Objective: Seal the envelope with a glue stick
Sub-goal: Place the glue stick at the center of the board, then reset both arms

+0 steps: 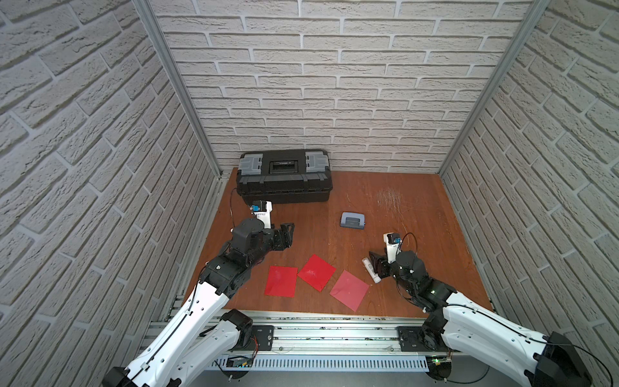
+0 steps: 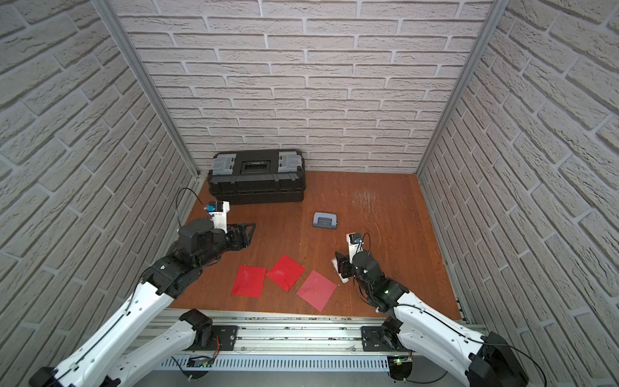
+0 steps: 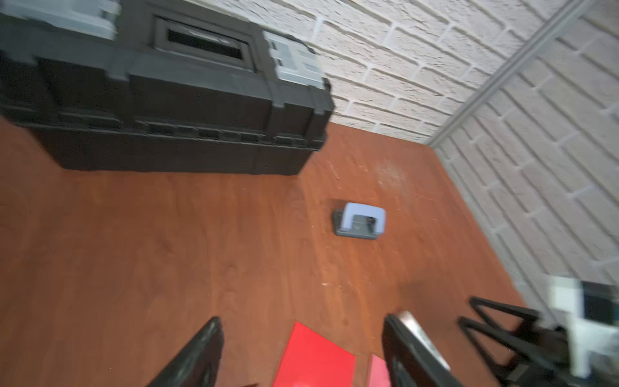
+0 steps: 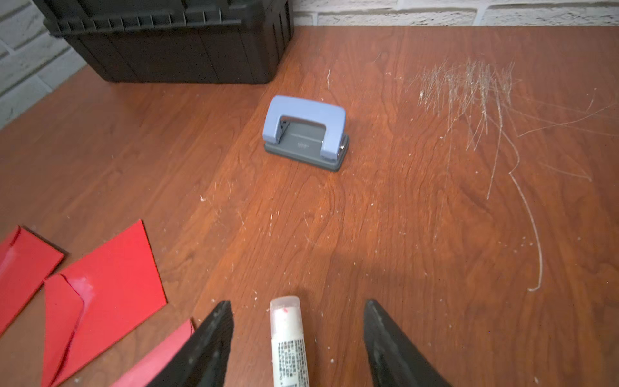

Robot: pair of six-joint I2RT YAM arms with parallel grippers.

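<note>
Glue stick [image 4: 288,345] lies below the released right end effector [image 4: 298,302]; left end effector [image 3: 304,317] spread, empty

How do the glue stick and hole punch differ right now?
The glue stick is a slim white tube lying flat; the hole punch is squat and grey-blue. The glue stick lies below the right gripper's open jaws; the hole punch sits alone, nearer the toolbox. Both rest on the table.

Right of centre in a top view, the right end effector [image 1: 373,264] hides the glue stick's [image 1: 374,276] middle; its label print is unreadable.
</note>
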